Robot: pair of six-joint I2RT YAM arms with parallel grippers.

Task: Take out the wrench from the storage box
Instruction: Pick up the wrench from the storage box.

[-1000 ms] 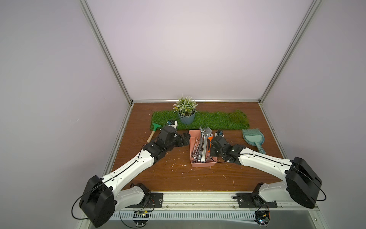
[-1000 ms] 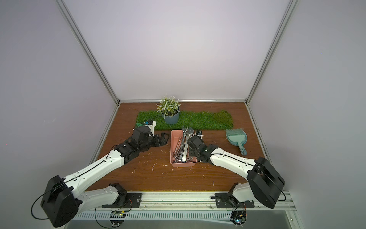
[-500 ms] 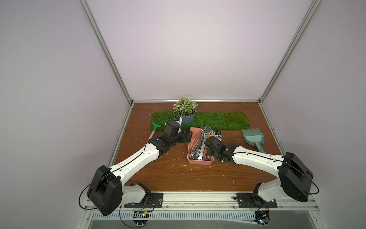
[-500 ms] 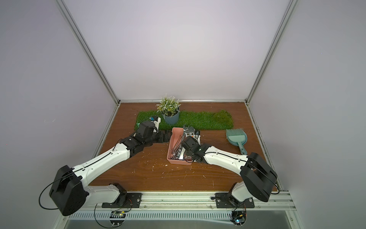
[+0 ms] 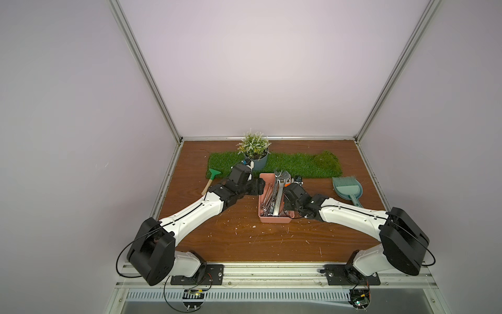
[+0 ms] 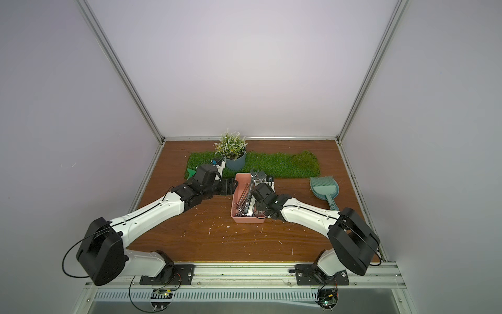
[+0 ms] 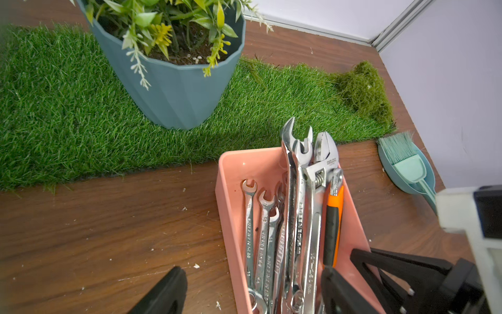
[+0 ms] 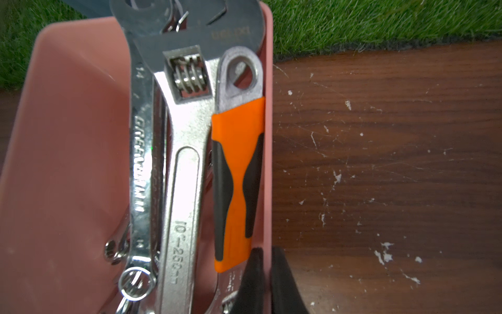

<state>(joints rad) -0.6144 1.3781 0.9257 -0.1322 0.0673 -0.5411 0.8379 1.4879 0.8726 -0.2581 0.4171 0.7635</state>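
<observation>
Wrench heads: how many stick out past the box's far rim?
3, side by side: a large open-end head, a smaller open-end head, the adjustable head. More may be hidden below.

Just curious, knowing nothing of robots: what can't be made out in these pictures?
Orange-handled tool: head end hidden by the right claw in the right wrist view, by the left claw in the left wrist view.
Wrenches: exact count; they overlap in the box, and the left wrist view's edge cuts them.
Green tool: mostly hidden by the left arm in the top right view.
</observation>
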